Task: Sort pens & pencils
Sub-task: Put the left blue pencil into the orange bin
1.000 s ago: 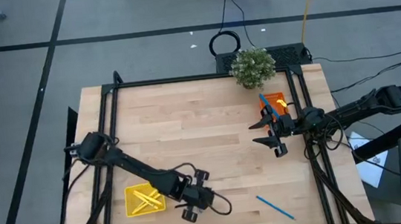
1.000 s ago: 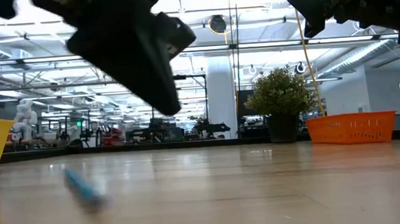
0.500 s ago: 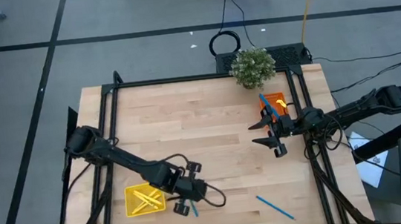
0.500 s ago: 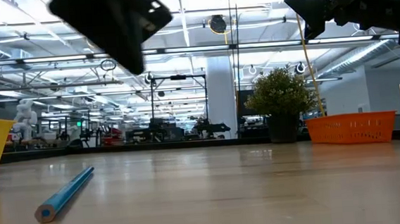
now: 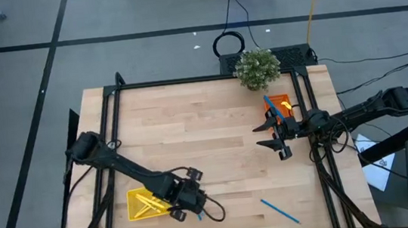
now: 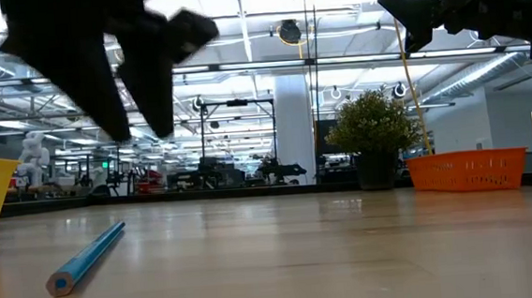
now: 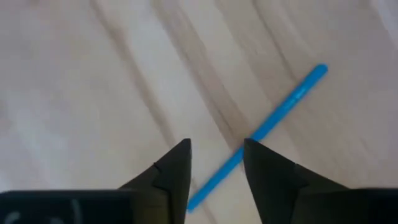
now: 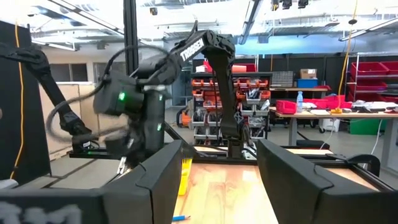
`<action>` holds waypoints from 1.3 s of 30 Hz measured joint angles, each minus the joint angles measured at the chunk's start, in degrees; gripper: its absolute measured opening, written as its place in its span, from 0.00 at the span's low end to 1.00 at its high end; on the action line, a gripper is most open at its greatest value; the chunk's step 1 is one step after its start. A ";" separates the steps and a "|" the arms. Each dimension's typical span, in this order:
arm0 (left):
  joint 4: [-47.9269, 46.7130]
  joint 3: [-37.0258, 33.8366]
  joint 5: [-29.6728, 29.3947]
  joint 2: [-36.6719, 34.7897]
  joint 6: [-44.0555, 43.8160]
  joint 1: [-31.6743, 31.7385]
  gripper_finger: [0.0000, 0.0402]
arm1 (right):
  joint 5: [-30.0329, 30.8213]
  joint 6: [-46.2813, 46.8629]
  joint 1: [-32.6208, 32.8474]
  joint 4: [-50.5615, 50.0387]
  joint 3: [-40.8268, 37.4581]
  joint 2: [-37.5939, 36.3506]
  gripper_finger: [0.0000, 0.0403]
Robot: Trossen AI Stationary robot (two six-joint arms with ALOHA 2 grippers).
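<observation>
The left end effector (image 5: 186, 209) hangs low over the near part of the counter (image 5: 205, 129), just beside the yellow tray (image 5: 144, 204), with its fingers (image 7: 177, 171) parted above a blue pencil (image 7: 261, 134) that lies flat on the wood; nothing is gripped, and the stance suits closing on the stick across its length. In the low view this pencil (image 6: 87, 258) rests free on the surface, its round cut end toward the camera: a thin, straight, uniformly blue stick. The yellow tray already holds yellow sticks (image 5: 149, 203) lying crossed, so the blue one beside it appears misplaced and probably belongs in the orange tray (image 5: 283, 104) at the far right, where another blue stick (image 5: 270, 105) shows. A second loose blue pencil (image 5: 279, 211) lies on the counter nearer the right edge, well apart from both trays. The right end effector (image 5: 273, 135) waits raised near the orange tray, its fingers (image 8: 158, 171) spread wide and empty. A potted plant (image 5: 257, 67) stands at the far edge.
</observation>
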 joint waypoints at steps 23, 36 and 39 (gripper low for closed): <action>-9.73 -0.22 -0.83 7.28 12.64 3.86 0.40 | 0.17 0.00 -0.02 -0.61 0.00 0.13 0.49; -8.04 -3.39 6.38 7.60 20.69 7.53 0.39 | 0.16 0.02 0.00 -1.10 0.00 0.13 0.49; -7.64 -3.82 6.07 7.65 21.59 7.52 0.39 | 0.16 0.02 0.00 -1.27 0.00 0.13 0.49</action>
